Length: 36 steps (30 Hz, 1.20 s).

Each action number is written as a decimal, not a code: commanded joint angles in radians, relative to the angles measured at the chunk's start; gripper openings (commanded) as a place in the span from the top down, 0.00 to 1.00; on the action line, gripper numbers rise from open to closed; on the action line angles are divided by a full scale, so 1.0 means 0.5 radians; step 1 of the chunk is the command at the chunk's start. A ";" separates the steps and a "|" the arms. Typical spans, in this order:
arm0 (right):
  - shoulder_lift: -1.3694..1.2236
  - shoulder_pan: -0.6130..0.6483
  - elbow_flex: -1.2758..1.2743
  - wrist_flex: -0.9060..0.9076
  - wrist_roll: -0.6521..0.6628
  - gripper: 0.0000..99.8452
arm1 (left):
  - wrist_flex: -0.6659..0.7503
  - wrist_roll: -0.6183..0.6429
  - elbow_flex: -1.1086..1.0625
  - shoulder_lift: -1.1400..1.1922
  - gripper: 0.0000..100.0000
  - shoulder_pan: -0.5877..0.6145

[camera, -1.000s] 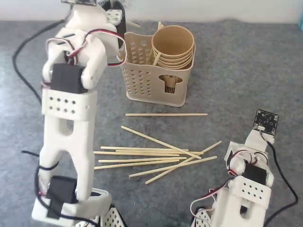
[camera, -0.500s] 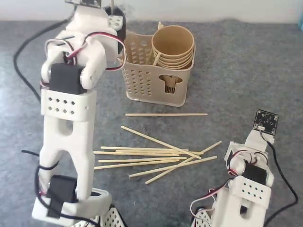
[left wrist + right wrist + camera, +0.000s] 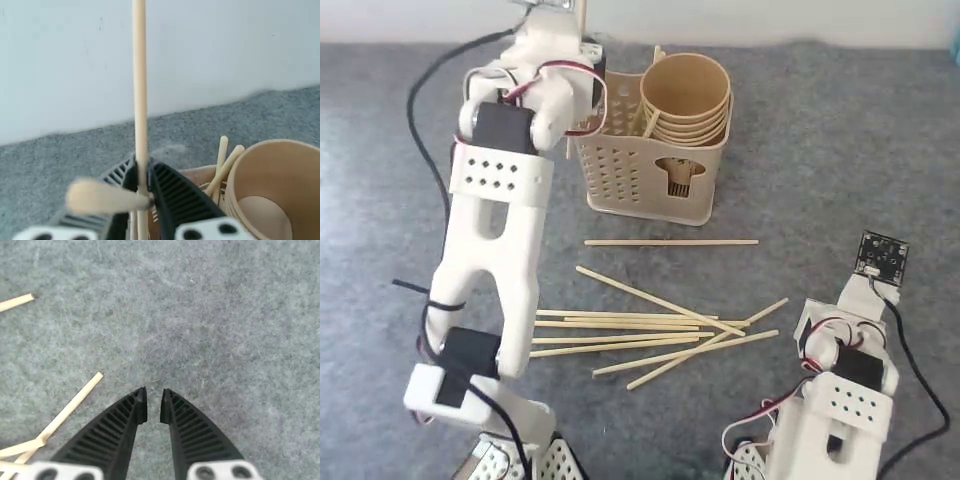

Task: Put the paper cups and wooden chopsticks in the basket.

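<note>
Thin pale wooden chopstick [image 3: 139, 75]: judged light, stiff and smooth, so liable to pivot in a pinch. Best taken near mid-length.

Left gripper [image 3: 142, 186]: fingers clamped on the chopstick, which is upright, with a long part standing out beyond the fingertips. It is by the far rim of the beige perforated plastic basket [image 3: 640, 170].

Stacked brown paper cups [image 3: 686, 95] sit inside the basket. Loose chopsticks [image 3: 640, 330] lie on the grey desk [image 3: 840, 150].

Right gripper [image 3: 153, 407]: fingers nearly together, nothing between them.
</note>
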State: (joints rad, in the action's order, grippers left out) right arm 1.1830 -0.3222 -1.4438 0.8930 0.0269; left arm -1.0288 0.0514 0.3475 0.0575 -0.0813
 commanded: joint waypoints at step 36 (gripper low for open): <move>0.041 -0.011 -0.037 -0.127 0.031 0.94 | -0.868 -0.006 1.827 0.721 0.99 -0.153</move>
State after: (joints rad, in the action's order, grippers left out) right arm 1.1830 -0.3222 -1.4714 0.8546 0.0269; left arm -1.4293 0.0514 1.2022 0.4242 -0.1534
